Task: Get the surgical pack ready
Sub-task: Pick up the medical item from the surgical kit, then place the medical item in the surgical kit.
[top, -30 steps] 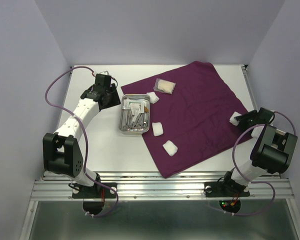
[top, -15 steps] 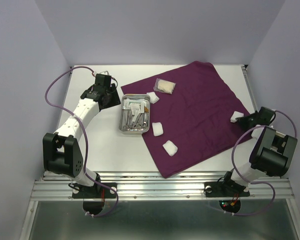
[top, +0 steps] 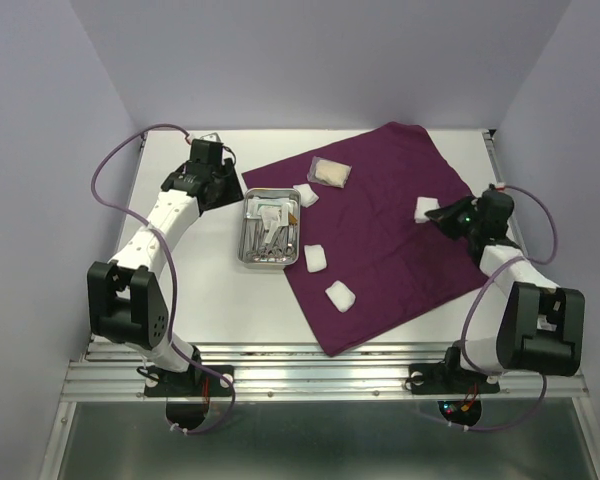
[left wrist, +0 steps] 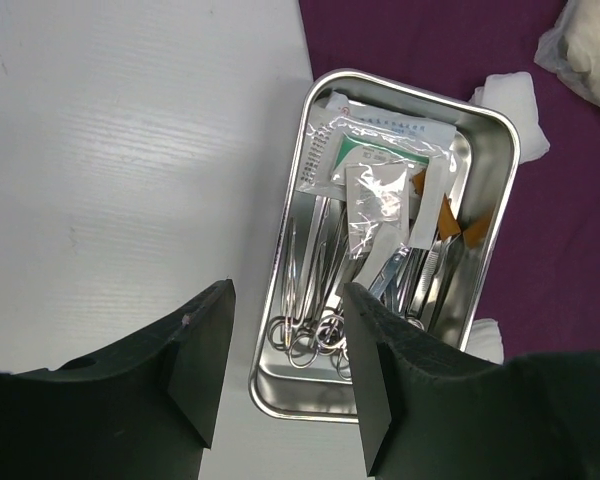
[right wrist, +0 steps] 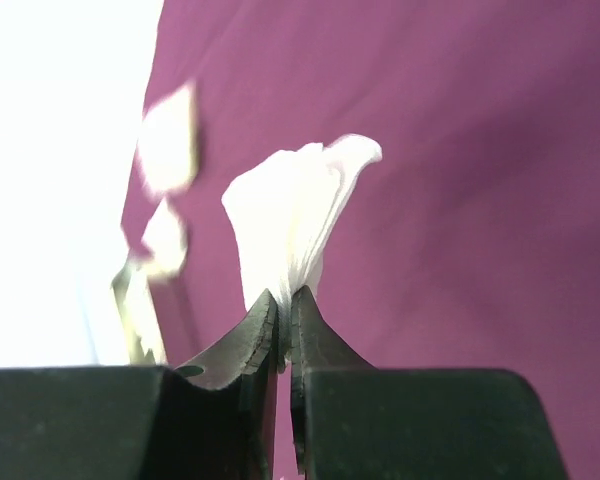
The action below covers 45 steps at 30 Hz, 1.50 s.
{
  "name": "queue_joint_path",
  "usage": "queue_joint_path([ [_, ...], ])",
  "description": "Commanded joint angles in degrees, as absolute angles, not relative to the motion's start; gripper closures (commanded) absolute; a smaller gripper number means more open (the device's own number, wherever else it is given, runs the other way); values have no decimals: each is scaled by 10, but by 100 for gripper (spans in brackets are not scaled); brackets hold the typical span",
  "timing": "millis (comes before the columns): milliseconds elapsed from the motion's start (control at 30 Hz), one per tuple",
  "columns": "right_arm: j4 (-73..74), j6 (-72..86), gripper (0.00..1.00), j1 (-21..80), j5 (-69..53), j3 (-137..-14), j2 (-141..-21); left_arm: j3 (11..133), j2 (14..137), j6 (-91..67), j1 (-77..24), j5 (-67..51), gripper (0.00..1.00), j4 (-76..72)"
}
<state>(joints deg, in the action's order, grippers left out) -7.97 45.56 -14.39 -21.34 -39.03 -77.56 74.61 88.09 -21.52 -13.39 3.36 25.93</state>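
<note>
1. From above, the light is bright and even; the arms (top: 160,230) cast only faint, soft shadows on the table (top: 220,300).
2. Ahead of the left gripper (left wrist: 287,310), the tray (left wrist: 495,190) is sharp, with mild glare on its walls.
3. Left of the right gripper (right wrist: 283,300), the table burns out white. The gauze squares (right wrist: 170,140) there smear, and the pinched gauze square (right wrist: 290,210) looks soft.

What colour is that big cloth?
The cloth is dark purple, clearest in the top external view.
</note>
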Motion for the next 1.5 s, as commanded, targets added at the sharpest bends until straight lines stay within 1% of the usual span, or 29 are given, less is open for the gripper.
queue_joint_path([
  [0,-123,503,99,-44,-225,-417,-787,781,886,-216,-133,25,42,267],
  [167,-191,551,99,76,-207,-459,-868,785,889,-225,-139,30,42,274],
  [267,-205,566,99,115,-200,-489,-920,785,886,-227,-147,33,42,279],
  [400,-220,593,99,126,-200,-491,-970,787,883,-234,-157,33,41,279],
  [500,-237,614,99,131,-210,-474,-994,798,890,-240,-171,42,36,286],
  [567,-239,621,99,136,-207,-465,-999,811,902,-243,-187,46,34,288],
  [733,-238,635,99,142,-197,-448,-1006,848,942,-258,-236,37,31,292],
  [833,-222,644,99,147,-189,-447,-1007,879,978,-269,-270,22,31,300],
  [1000,-155,646,99,157,-162,-458,-1006,913,1025,-279,-297,3,29,301],
  [1100,-141,644,98,163,-154,-455,-1006,925,1038,-280,-306,-18,27,305],
  [1200,-128,641,81,168,-150,-455,-1010,930,1041,-279,-308,-19,27,305],
  [1233,-123,638,68,168,-143,-458,-1012,931,1042,-279,-308,-19,27,307],
  [1300,-104,627,60,168,-134,-460,-1010,929,1041,-279,-308,-18,28,307],
  [1333,-97,622,55,168,-121,-462,-1006,929,1040,-278,-308,-18,27,307],
  [1433,-75,597,47,168,-98,-468,-999,925,1039,-278,-309,-19,27,306],
  [1467,-69,590,46,168,-91,-475,-996,924,1040,-278,-309,-19,28,306],
])
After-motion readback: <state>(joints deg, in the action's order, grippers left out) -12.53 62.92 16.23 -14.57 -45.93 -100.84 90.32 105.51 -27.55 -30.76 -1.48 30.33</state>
